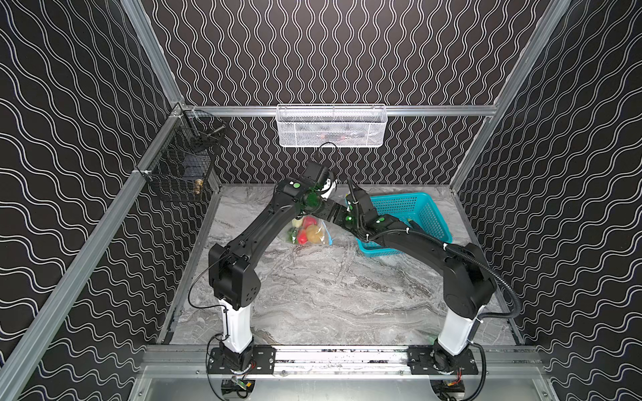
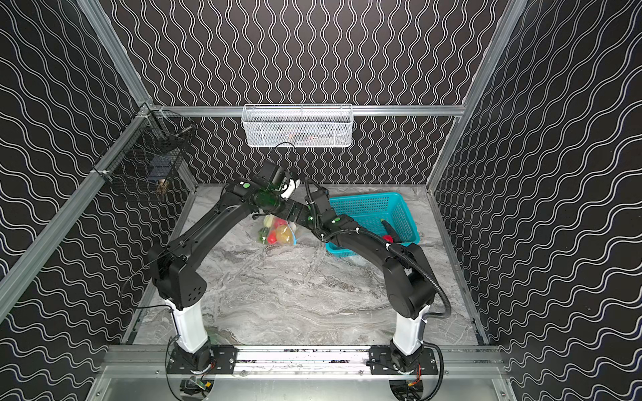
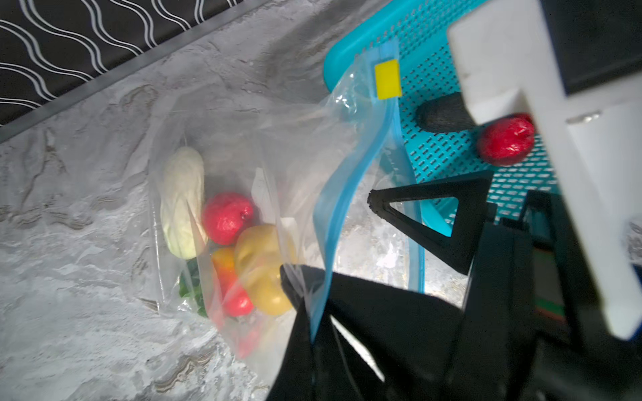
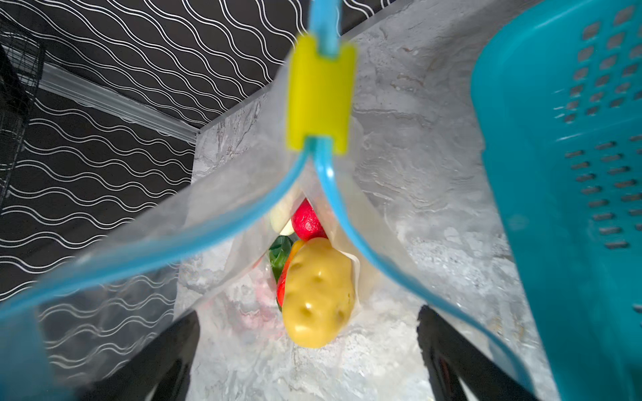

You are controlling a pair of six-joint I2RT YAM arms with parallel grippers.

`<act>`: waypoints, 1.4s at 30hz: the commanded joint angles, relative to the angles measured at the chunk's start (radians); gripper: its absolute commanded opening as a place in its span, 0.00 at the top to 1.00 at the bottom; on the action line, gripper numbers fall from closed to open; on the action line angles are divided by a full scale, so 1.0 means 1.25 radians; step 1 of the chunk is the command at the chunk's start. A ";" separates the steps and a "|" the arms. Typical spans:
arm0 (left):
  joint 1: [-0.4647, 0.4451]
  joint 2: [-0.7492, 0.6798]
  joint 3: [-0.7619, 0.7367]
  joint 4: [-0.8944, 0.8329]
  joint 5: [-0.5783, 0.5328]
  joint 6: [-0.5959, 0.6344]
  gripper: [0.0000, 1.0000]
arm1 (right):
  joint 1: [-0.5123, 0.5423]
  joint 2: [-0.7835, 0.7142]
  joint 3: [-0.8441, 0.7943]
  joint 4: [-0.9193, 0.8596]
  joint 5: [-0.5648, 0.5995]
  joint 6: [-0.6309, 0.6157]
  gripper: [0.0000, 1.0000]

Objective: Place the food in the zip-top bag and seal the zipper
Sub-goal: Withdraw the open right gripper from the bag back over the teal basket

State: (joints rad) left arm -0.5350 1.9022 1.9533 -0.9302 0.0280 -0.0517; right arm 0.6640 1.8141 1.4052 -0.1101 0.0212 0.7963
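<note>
On the tabletop [image 1: 330, 295] the teal basket [image 1: 403, 206] sits far right, the zip-top bag [image 3: 278, 139] just left of it, mouth facing it. My left tool [image 3: 309, 312] pinches the zipper [image 3: 333, 208]; my right tool [image 4: 307, 319] gapes empty at the mouth, nearer the basket's red fruit [image 3: 505, 139] and dark one [image 3: 441, 116].

Paired high overviews; wrist views close on bag [image 3: 295, 139]

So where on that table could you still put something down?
The wide near stretch of table, between the left arm and right arm and in front of the bag, is bare. So is the far left corner, between the left arm and the wall. Crowded: far middle and right, where both arms meet over the bag, right beside the basket.
</note>
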 commanded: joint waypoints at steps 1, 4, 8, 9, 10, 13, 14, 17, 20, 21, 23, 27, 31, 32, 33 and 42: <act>0.008 0.005 -0.010 0.045 -0.102 0.001 1.00 | 0.003 -0.046 -0.014 0.085 -0.061 -0.005 0.01; 0.008 0.004 -0.013 0.047 -0.106 0.001 1.00 | 0.003 -0.058 -0.023 0.096 -0.069 -0.009 0.02; 0.008 0.001 -0.020 0.052 -0.116 0.003 1.00 | 0.003 -0.064 -0.035 0.106 -0.070 -0.002 0.13; 0.008 0.002 -0.019 0.052 -0.117 0.003 1.00 | 0.003 -0.066 -0.041 0.112 -0.072 0.001 0.16; 0.008 0.002 -0.019 0.051 -0.116 0.003 1.00 | 0.003 -0.069 -0.046 0.117 -0.074 0.004 0.19; 0.008 0.002 -0.021 0.053 -0.110 0.001 1.00 | 0.003 -0.078 -0.060 0.127 -0.077 0.009 0.23; 0.008 0.000 -0.021 0.052 -0.110 0.001 1.00 | 0.003 -0.082 -0.061 0.129 -0.076 0.008 0.24; 0.007 -0.001 -0.023 0.053 -0.110 0.001 1.00 | 0.003 -0.098 -0.061 0.117 -0.067 -0.001 0.24; 0.008 -0.005 -0.027 0.054 -0.108 0.002 1.00 | 0.003 -0.117 -0.062 0.099 -0.043 -0.012 0.24; 0.007 -0.007 -0.028 0.055 -0.108 0.002 1.00 | 0.003 -0.123 -0.064 0.096 -0.034 -0.018 0.24; 0.007 -0.010 -0.032 0.056 -0.112 0.002 1.00 | 0.001 -0.131 -0.062 0.083 -0.019 -0.026 0.24; 0.008 -0.013 -0.034 0.059 -0.114 0.004 1.00 | -0.006 -0.140 -0.042 0.025 0.011 -0.045 0.23; 0.008 -0.012 -0.037 0.058 -0.110 0.002 1.00 | -0.022 -0.149 -0.028 -0.038 0.038 -0.055 0.20; 0.008 -0.014 -0.041 0.061 -0.108 0.003 1.00 | -0.027 -0.155 -0.029 -0.049 0.044 -0.056 0.19; 0.007 -0.015 -0.045 0.062 -0.108 0.002 1.00 | -0.032 -0.160 -0.030 -0.061 0.051 -0.057 0.18; 0.007 -0.020 -0.052 0.062 -0.100 0.003 1.00 | -0.087 -0.198 -0.046 -0.150 0.098 -0.049 0.12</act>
State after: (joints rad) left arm -0.5247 1.8896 1.8900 -0.8661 -0.1005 -0.0490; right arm 0.5716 1.5749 1.3487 -0.2375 0.1085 0.7326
